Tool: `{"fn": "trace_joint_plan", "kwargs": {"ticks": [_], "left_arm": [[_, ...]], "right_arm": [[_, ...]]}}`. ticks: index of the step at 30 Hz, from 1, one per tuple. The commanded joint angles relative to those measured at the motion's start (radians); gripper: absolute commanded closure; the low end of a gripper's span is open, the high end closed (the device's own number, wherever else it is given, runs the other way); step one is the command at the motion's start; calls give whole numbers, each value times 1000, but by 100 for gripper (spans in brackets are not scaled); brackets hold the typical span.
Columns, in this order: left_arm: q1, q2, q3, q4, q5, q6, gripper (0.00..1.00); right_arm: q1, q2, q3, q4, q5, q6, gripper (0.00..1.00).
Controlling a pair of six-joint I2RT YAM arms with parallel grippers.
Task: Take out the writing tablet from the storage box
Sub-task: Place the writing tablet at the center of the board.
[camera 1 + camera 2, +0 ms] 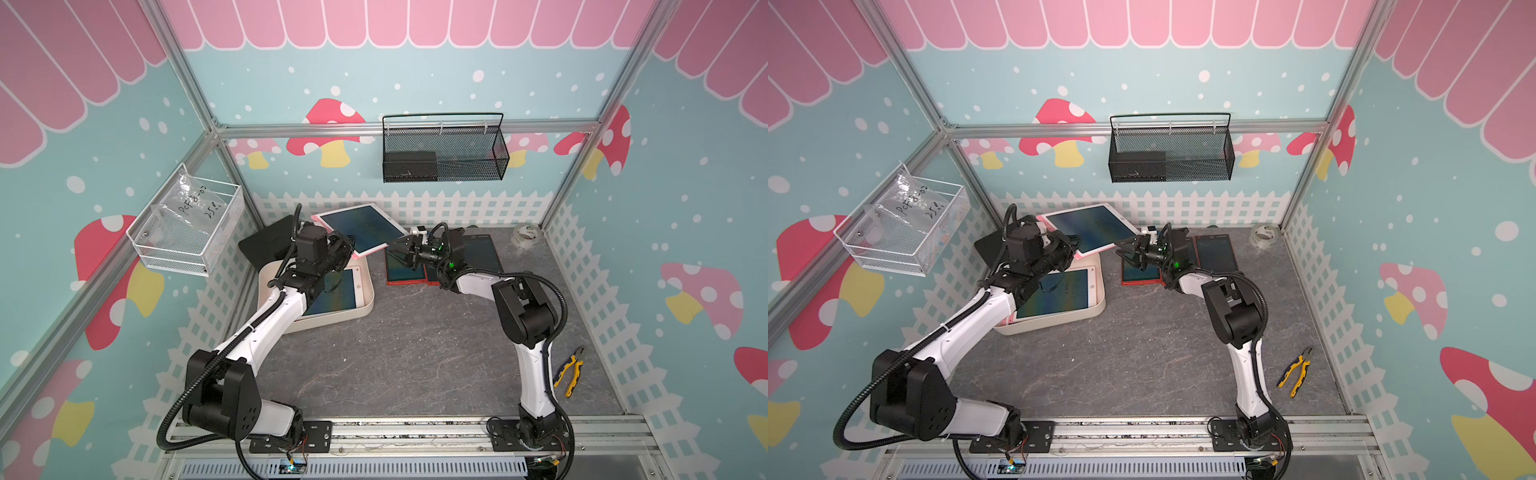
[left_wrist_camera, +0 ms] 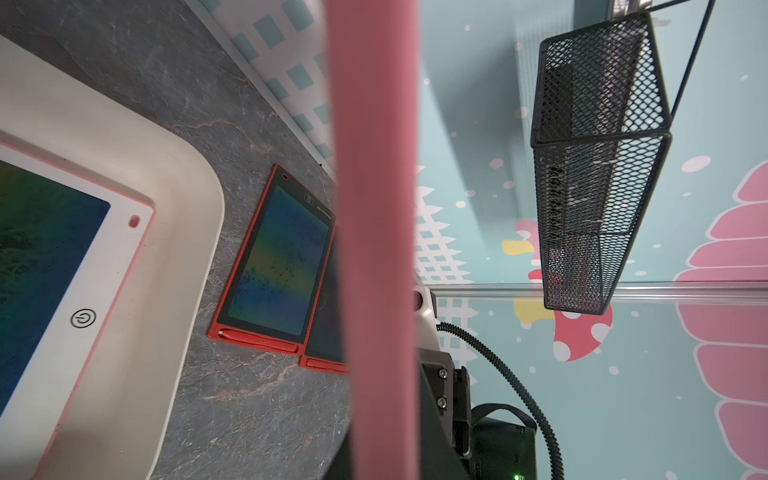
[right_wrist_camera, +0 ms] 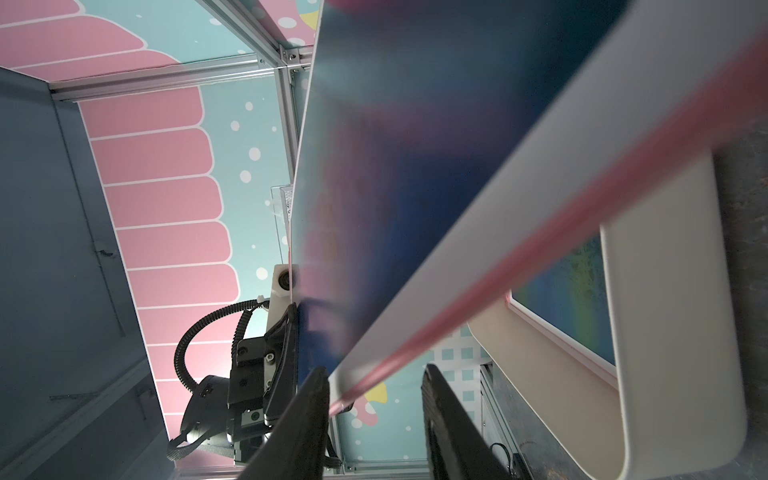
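Observation:
A pink-and-white writing tablet (image 1: 361, 226) (image 1: 1090, 226) hangs tilted above the back of the cream storage box (image 1: 365, 309) (image 1: 1100, 309). My left gripper (image 1: 351, 246) (image 1: 1073, 247) is shut on its near left edge. That tablet's pink edge (image 2: 374, 208) runs through the left wrist view. My right gripper (image 1: 395, 248) (image 3: 374, 419) is open at the tablet's right corner. The corner (image 3: 345, 395) lies between the fingers, beside one finger (image 3: 307, 415). A second pink tablet (image 1: 338, 291) (image 2: 62, 249) lies flat in the box (image 2: 183, 199).
Three red tablets (image 1: 405, 270) (image 1: 480, 253) lie on the grey table under the right arm. A black case (image 1: 266, 241) sits behind the box. Tape roll (image 1: 524, 237) at back right, yellow pliers (image 1: 571, 370) at right. Black mesh basket (image 1: 444, 149) and white wire basket (image 1: 187, 232) hang on the walls.

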Motion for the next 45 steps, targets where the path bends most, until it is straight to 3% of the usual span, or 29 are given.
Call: {"fn": "trace_joint_plan", "kwargs": {"ticks": [1,19,23,28,31,41,45], "left_arm": [[-11,2,-7,68,-25,-12,93],[-28,17,-66,24,58,-21,93],[-25,18,-102,64,100,-42,86],[-24,-1,-97,44,116,-17,70],[-16,-13,-101,40,115,-13,68],[-7,-35,-106,46,123,12,67],[-2,-53,-106,57,127,39,66]], "right_arm": [[6,27,45,75,17,61,62],[6,86,139,73,23,67,84],[6,94,159,60,24,50,90],[-4,89,144,89,25,53,96],[-11,89,152,101,12,47,98],[-30,41,115,-63,-43,-79,100],[-43,-2,113,-193,-46,-190,100]]}}
